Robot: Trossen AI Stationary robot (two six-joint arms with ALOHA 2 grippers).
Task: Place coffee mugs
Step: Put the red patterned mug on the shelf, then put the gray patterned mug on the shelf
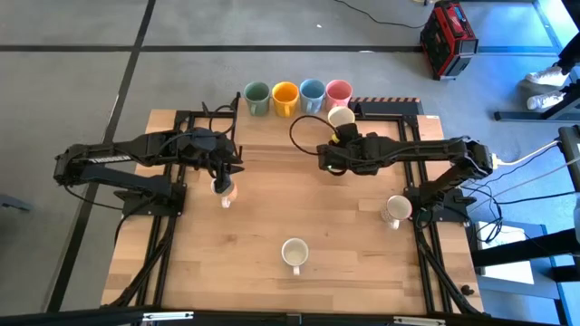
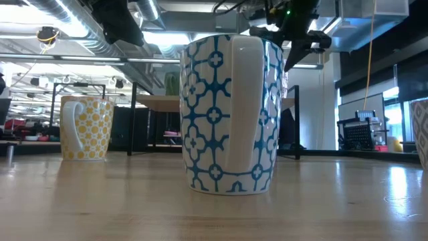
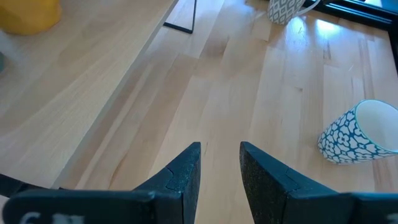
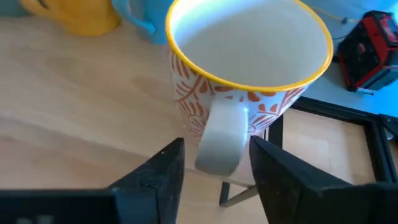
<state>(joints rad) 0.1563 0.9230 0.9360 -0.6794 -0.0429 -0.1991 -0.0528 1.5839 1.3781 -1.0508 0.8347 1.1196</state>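
Right gripper (image 4: 214, 165): fingers parted either side of the orange-patterned mug (image 4: 249, 68)'s handle, not clamped, beside the pink mug (image 1: 338, 91).
Left gripper (image 3: 221, 165): part-open, empty.
Around: yellow-dotted mug near the left gripper; blue-patterned mug farther off.

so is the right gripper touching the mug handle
Apart. The right wrist view shows the right gripper open, with gaps between both fingers and the orange-patterned mug's handle.

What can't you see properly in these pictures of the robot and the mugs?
- High view: the left gripper covers most of a mug, so its pattern is hidden.
- Low view: the blue-patterned mug blocks the middle of the table behind it.
- Low view: a mug is cut off by the right edge.
- Right wrist view: the orange-patterned mug hides whether its base rests on the table.
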